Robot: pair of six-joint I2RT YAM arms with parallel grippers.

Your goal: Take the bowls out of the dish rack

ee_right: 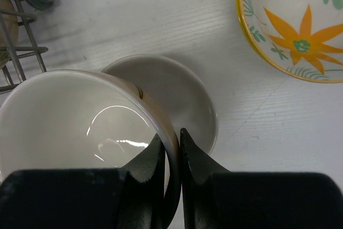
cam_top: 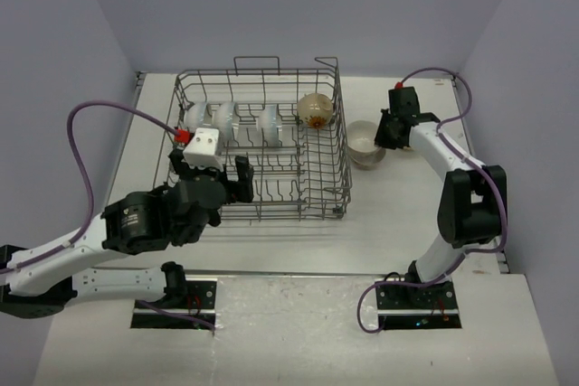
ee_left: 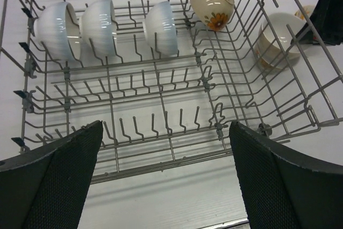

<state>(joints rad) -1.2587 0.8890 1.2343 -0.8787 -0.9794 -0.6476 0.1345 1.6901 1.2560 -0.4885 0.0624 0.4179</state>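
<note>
the dish rack [cam_top: 342, 137] held three white bowls [cam_top: 226, 122] and a floral bowl [cam_top: 315, 108]. my left gripper [ee_left: 166, 128] gaped before it. my right gripper [ee_right: 171, 151] pinched a tan bowl [ee_right: 69, 122] by its rim over a second bowl [ee_right: 179, 95] outside the rack. released tilted, it might chip.

Dish rack [cam_top: 271, 178]: we see plain grey wire.
White bowls [ee_left: 101, 25]: in the rack's far-left row, white with faint ribbing.
Flowered tan bowl [ee_left: 213, 5]: in the rack's far-right corner, tan, with an orange flower dark at its centre.
Tan bowl [ee_right: 80, 127]: just outside the rack's right wall, we find cream inside, tan-brown outside.
Floral bowl [ee_right: 295, 25]: beyond it, away from the rack, yellow rim, orange flower, green leaves on white.
Table [cam_top: 407, 214]: white.
</note>
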